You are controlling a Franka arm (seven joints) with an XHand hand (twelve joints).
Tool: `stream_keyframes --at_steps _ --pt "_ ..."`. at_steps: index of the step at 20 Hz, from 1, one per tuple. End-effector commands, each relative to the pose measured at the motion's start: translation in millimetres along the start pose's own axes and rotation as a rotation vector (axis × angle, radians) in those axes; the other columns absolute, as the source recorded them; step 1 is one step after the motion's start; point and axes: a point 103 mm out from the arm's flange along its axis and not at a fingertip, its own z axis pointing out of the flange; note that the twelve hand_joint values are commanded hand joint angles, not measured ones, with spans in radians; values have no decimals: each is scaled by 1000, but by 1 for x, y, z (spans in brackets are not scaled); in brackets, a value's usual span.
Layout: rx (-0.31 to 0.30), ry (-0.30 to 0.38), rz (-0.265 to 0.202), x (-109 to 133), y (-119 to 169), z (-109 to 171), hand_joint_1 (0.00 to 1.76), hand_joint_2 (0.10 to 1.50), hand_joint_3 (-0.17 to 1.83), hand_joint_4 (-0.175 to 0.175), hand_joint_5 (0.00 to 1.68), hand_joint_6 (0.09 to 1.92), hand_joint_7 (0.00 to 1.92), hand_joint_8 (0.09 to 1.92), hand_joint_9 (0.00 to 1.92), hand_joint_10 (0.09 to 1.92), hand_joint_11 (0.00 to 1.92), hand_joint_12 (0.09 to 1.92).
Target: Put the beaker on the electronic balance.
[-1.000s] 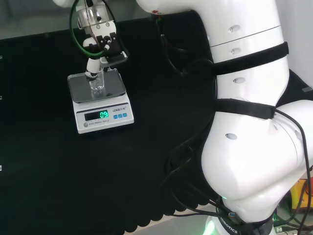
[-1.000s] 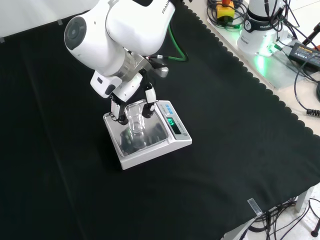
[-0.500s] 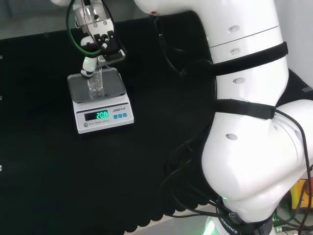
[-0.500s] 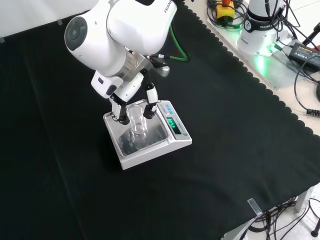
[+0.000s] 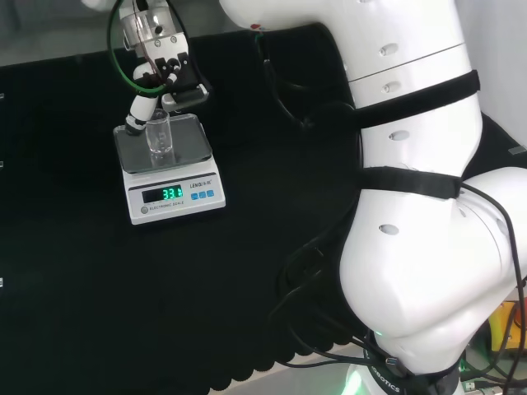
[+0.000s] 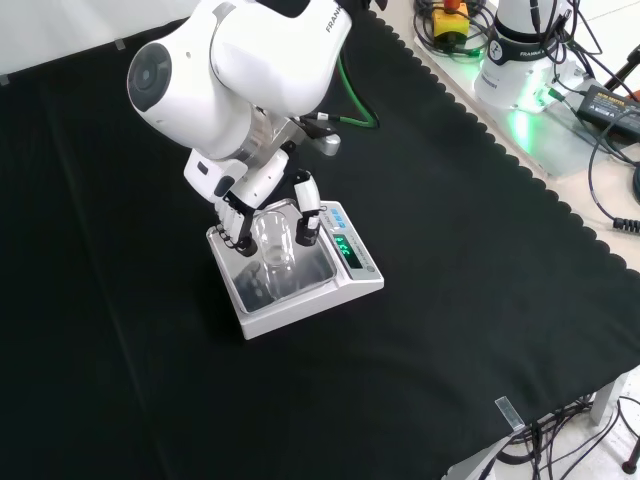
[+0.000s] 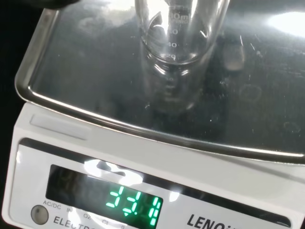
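beaker (image 6: 275, 243) upright on balance pan (image 7: 86, 71), robot hand (image 6: 240, 205) fingers spread beside it, released

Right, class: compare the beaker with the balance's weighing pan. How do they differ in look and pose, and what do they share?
The beaker is clear glass; the weighing pan is shiny metal you cannot see through. The beaker stands upright and narrow; the pan lies flat and wide. The beaker has the hand close around it; the pan sits on the balance. Both are glossy, and the beaker rests on the pan.

The arm (image 6: 240, 70) reaches down, its robot hand (image 6: 262, 195) lowered, fingers (image 6: 307, 205) spread apart and relaxed.
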Motion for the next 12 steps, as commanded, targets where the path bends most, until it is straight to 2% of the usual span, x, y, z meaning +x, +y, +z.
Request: stream_keyframes --at_steps 1,5,12 --pt "-18 16 -9 -3 -4 -3 444 647 319 -78 293 602 359 889 345 845 438 1405" --pt "-42 19 2 -6 -7 -11 381 676 207 -75 294 480 277 883 193 922 285 1483" --pt "-81 7 48 -31 -34 -27 375 703 153 -75 304 419 255 877 151 941 254 1499"
